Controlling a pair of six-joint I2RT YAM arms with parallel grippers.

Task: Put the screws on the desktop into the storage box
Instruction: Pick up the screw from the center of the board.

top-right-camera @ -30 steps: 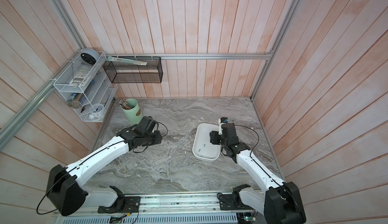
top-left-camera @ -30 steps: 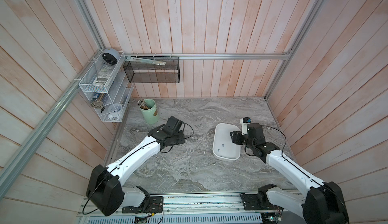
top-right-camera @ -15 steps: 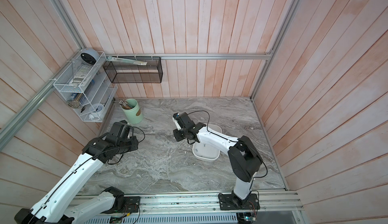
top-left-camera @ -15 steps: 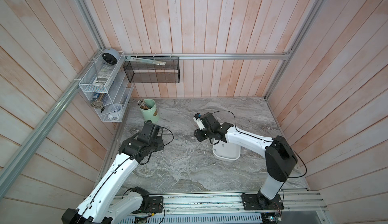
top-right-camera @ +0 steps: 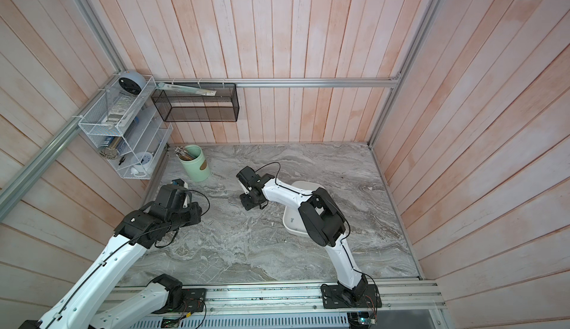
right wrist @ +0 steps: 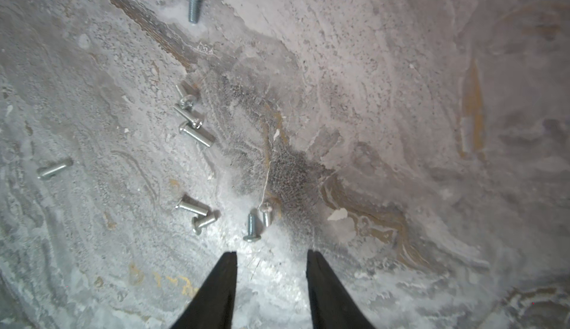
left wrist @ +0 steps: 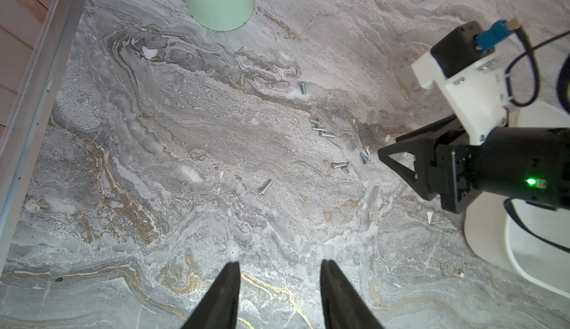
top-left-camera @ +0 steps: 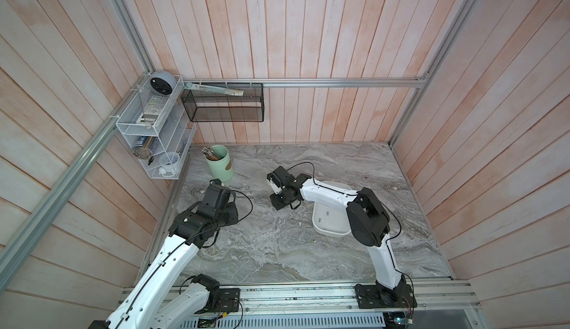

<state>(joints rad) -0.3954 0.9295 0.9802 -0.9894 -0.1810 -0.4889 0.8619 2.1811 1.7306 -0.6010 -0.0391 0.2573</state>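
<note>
Hovering right hand, screws ahead, bare desktop

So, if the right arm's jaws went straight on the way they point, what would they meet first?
Probably the two small silvery metal screws just ahead on the grey marble desktop; depth is unclear.

Your desktop shows grey marble veined in white and brownish gold, dotted with silvery-grey screws. Toward its right edge the storage box is plain white; near its far left corner stands a pale green cup. The left arm and right arm are white with black joints, against pinkish wood-plank walls.
</note>
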